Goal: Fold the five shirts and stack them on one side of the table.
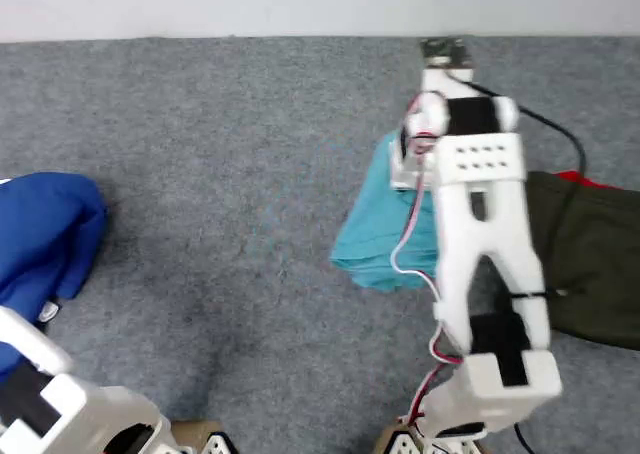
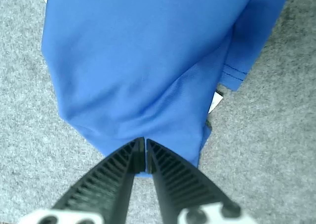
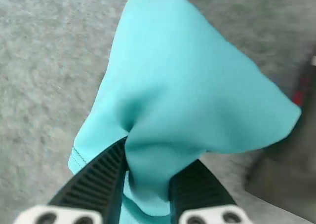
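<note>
Hanging over grey carpet (image 1: 220, 224), left jaws hover empty above a blue shirt (image 2: 148, 61), right jaws pinch a teal shirt (image 3: 187, 86).

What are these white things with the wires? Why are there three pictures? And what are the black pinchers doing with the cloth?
They are two small robot arms, side by side at a grey table. One picture comes from a camera up high, looking down on everything. The other two come from little cameras on the arms' wrists, so you look along each arm's black pincher, called a gripper. The left gripper is shut and hovers empty over the edge of a blue shirt. The right gripper is squeezing a bunch of a turquoise shirt. From above you can see the right arm reaching out over that turquoise shirt, with a dark olive shirt lying next to it. The robots' job is to fold shirts and stack them.
</note>
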{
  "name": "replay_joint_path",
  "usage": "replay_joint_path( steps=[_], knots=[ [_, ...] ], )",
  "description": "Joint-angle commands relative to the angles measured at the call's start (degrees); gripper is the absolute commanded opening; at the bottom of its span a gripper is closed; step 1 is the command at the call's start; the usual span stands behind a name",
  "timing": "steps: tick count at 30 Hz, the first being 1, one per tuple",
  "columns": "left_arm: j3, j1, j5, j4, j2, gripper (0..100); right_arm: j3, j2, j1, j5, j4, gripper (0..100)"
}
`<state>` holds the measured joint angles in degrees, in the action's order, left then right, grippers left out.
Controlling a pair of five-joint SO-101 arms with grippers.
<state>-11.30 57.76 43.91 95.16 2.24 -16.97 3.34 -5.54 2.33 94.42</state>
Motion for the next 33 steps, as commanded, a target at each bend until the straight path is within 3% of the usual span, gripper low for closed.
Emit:
replay_joint_path(
  steps=[1,13,29,31,33],
  knots=[
    [-2.4,0.1,0.3,-0.1,-3.1,2,-0.9,-7.1,5.4,-6.0,2.9,0.9],
    [-2.4,0.1,0.3,-0.1,-3.1,2,-0.6,-10.0,24.9,-26.8,2.1,0.9],
    [-2.4,0.0,0.3,-0.1,-2.6,2,0.1,6.2,40.0,-39.4,-15.7,1.1],
    [-2.4,0.0,0.3,-0.1,-2.6,2,0.0,8.1,40.7,-40.5,-18.9,6.1],
    [-2.4,0.0,0.3,-0.1,-2.6,2,-0.6,8.9,40.9,-40.3,-20.4,17.5]
  ],
)
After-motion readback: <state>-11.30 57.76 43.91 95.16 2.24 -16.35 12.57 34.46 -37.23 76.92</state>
